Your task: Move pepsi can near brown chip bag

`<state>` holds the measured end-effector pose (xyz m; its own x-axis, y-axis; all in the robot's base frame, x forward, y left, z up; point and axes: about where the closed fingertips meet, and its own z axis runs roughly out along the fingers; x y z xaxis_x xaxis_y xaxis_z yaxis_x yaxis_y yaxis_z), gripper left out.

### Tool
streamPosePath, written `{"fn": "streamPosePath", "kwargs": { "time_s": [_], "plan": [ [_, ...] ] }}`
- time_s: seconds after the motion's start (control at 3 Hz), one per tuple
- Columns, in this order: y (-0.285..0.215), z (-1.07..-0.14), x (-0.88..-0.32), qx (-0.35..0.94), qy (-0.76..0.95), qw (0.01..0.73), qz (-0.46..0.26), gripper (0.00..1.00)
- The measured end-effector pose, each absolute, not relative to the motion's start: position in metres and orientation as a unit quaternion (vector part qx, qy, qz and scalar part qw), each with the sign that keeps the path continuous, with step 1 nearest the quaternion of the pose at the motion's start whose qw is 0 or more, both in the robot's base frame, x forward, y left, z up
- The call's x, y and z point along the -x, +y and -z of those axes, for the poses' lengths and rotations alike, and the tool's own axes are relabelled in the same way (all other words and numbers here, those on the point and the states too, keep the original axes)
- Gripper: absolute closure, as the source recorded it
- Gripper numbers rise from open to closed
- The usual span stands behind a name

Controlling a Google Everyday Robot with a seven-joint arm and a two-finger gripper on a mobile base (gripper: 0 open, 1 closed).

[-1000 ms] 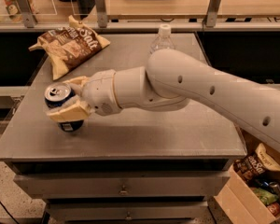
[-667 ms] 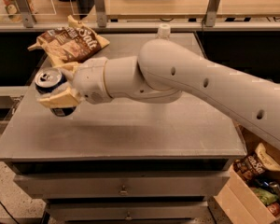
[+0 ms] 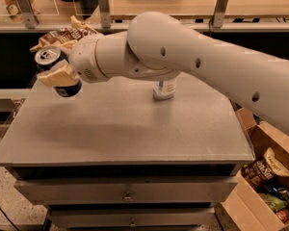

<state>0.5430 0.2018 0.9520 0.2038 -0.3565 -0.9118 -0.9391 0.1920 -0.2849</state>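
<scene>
Pepsi can held in the air over the table's far-left corner, just in front of the brown chip bag.

The grey table (image 3: 135,129) has a broad bare stretch across its middle and front. The only thing standing on it is a clear bottle (image 3: 164,88) near the back centre, partly hidden under the arm (image 3: 192,57). The gripper (image 3: 58,64) hangs near the left edge, over the table top. Its tan fingers (image 3: 55,75) are closed snugly around the pepsi can (image 3: 49,57), which tilts with its silver top facing up and left and is clear of the surface. The brown chip bag (image 3: 62,35) lies right behind the can at the back-left corner, against the rear rail. An open cardboard box (image 3: 254,137) of snacks sits on the floor beyond the right edge.
</scene>
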Motion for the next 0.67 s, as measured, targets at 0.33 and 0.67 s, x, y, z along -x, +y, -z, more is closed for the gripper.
{"fn": "streamPosePath", "kwargs": {
  "time_s": [0.33,0.67],
  "plan": [
    [0.187,-0.948,-0.574,0.539,0.595,0.525,-0.280,1.00],
    [0.186,-0.942,-0.601,0.514,0.603,0.533,-0.295,1.00]
  ]
}}
